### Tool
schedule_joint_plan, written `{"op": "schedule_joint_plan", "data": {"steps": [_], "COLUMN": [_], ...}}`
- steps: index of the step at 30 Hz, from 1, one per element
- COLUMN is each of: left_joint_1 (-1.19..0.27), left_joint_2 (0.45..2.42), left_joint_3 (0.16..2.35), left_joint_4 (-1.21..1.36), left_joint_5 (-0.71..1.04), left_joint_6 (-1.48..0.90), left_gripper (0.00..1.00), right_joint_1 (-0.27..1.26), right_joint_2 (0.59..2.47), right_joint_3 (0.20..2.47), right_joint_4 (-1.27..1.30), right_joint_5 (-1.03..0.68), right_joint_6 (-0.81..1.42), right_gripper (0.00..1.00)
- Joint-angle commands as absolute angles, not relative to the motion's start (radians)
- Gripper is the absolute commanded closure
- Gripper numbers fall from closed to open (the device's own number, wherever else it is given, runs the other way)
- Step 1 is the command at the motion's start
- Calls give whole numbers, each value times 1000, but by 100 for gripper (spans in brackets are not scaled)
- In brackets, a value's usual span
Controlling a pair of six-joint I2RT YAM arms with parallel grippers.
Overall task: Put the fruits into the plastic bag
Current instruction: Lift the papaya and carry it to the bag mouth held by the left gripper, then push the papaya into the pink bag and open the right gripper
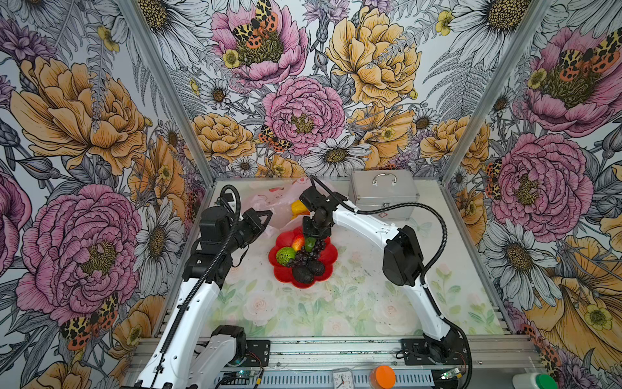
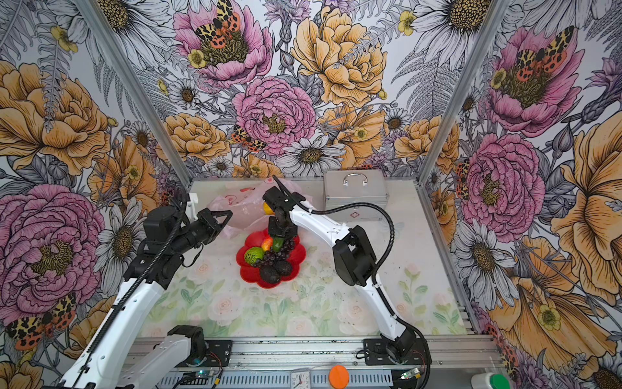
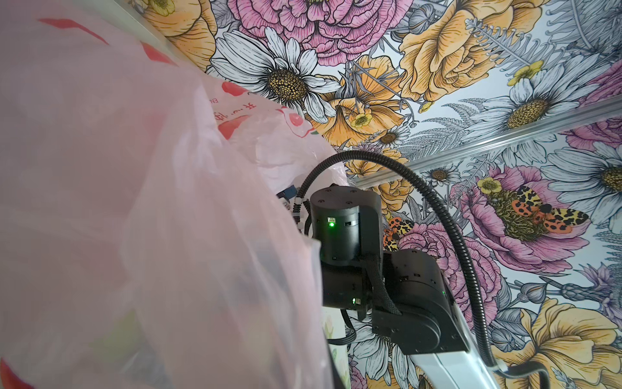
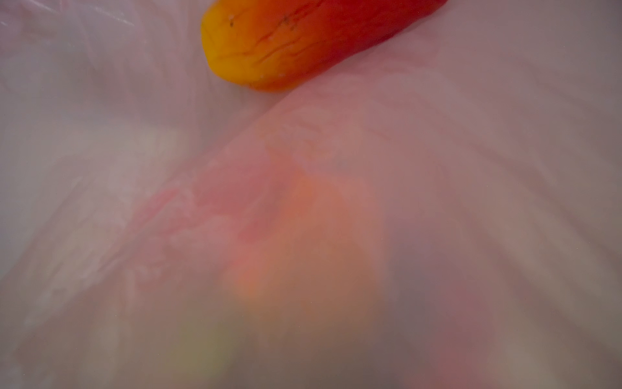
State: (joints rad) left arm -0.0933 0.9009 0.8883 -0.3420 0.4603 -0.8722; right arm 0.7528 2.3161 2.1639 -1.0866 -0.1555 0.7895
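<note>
A red flower-shaped plate (image 1: 331,257) (image 2: 299,256) holds several fruits: a bumpy green ball (image 1: 285,256), a dark grape bunch (image 1: 308,254), two blackish avocado-like ones (image 1: 303,274), a red-orange one (image 1: 298,242) and a green one (image 1: 309,243). Behind it lies the pale-pink plastic bag (image 1: 269,198) (image 2: 235,202) with a yellow-orange fruit (image 1: 299,207) (image 4: 303,37) in it. My left gripper (image 1: 269,214) (image 2: 230,214) is shut on the bag's near edge. My right gripper (image 1: 314,235) (image 2: 282,234) points down over the plate's far rim; its jaws are hidden. Bag film (image 3: 134,202) (image 4: 471,134) veils both wrist views.
A silver metal case (image 1: 383,193) stands at the back right, close behind the right arm. Flowered walls close in the left, right and back. On the front rail sit a small clock (image 1: 342,379) and an orange disc (image 1: 383,376).
</note>
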Motion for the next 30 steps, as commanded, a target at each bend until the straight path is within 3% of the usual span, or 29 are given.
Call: {"op": "schedule_joint_plan", "data": {"steps": [1,16,24,30], "left_joint_1": [-81,-95,-110,-119], "left_joint_2": [884,917,934,932], "left_joint_3": [884,880,887,884], "left_joint_4": [-336,-301,-290,-282], "left_joint_5": [445,446,447,452], "left_joint_6": [-865,-868,-865,-866], "left_gripper": [100,100,100,100], "right_joint_1": [746,726,717,654], "right_joint_2": [2207,1870,1815,1863], "right_joint_3": [2119,1757,1852,1904], "right_joint_4": [-1071,-907,-900,-902], "right_joint_5": [-225,-708,-846,-845], "right_joint_6": [711,637,727,870], "right_gripper": [64,66,66,69]}}
